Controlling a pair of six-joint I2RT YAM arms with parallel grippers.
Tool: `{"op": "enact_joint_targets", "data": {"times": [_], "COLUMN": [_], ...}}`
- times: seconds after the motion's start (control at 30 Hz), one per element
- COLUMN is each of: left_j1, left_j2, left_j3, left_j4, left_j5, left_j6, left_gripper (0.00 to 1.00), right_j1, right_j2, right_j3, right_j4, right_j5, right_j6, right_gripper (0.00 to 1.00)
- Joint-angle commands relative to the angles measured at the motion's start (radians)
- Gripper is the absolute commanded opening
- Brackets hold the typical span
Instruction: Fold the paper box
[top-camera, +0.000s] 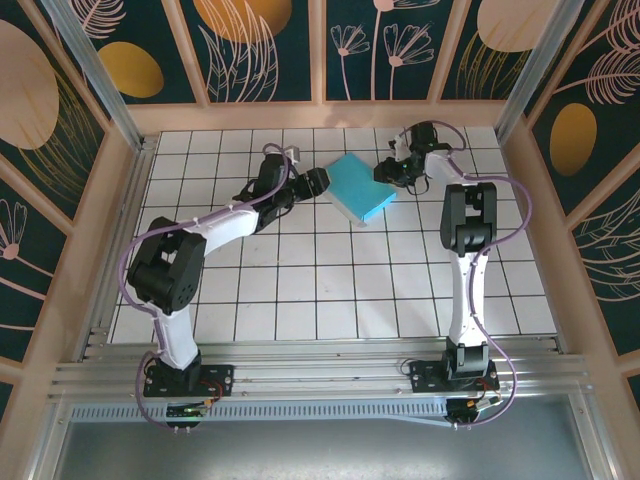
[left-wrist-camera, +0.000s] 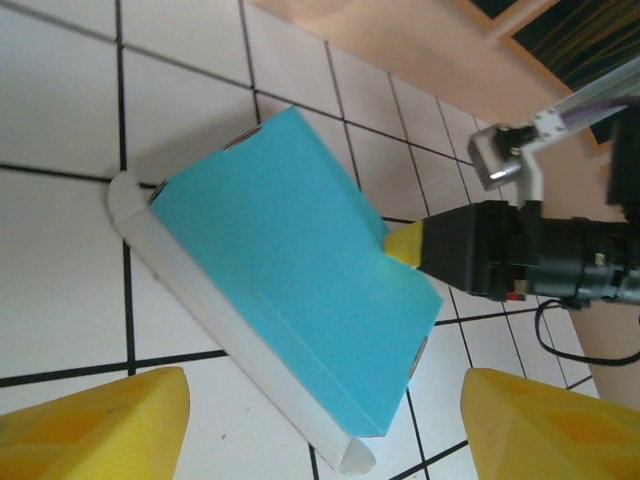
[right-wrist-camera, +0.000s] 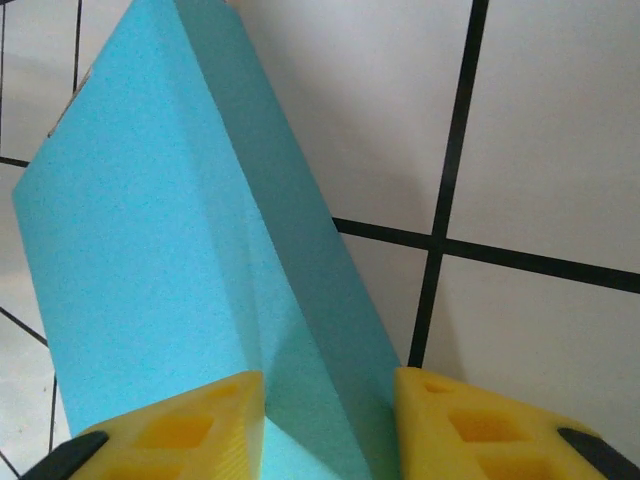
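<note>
Your right gripper (right-wrist-camera: 328, 395) pinches the paper box (right-wrist-camera: 150, 230) at its edge, and your left gripper (left-wrist-camera: 325, 390) stands wide. The card looks light and crushable, so grip the folded edges.

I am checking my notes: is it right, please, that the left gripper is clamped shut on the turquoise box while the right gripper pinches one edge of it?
Not quite: the left gripper is open, its fingers spread wide of the box, as the left wrist view shows. The right gripper does pinch one edge of it.
</note>
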Motion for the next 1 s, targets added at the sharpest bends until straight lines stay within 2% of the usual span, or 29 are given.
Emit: {"op": "enact_joint_targets", "data": {"times": [0.0,0.1,0.2,0.47,0.63,0.77,0.87,0.97], "left_j1": [0.029,0.031,0.03,0.031,0.031,0.032,0.032,0.031], "left_j2": [0.057,0.121,0.211,0.303,0.31,0.358,0.402,0.424], "left_j3": [0.045,0.087,0.175,0.252,0.261,0.319,0.326,0.329], "left_j4": [0.013,0.074,0.052,0.097,0.093,0.036,0.137,0.194], "left_j5": [0.129,0.265,0.367,0.288,0.245,0.256,0.322,0.334], "left_j6": [-0.115,-0.147,-0.162,-0.212,-0.231,-0.249,-0.325,-0.374], "left_gripper": [0.73,0.74,0.76,0.82,0.85,0.86,0.86,0.87], "right_j1": [-0.021,-0.055,-0.081,-0.118,-0.14,-0.16,-0.162,-0.162], "right_j2": [0.018,0.021,0.021,0.023,0.011,0.021,0.023,0.029], "right_j3": [-0.047,-0.1,-0.139,-0.196,-0.218,-0.224,-0.222,-0.212], "right_j4": [0.002,0.036,0.062,0.114,0.156,0.186,0.185,0.178], "right_j5": [-0.017,-0.049,-0.091,-0.168,-0.168,-0.215,-0.217,-0.213], "right_j6": [0.042,0.097,0.12,0.156,0.202,0.235,0.233,0.235], "right_gripper": [0.33,0.28,0.26,0.25,0.24,0.23,0.23,0.23]}}
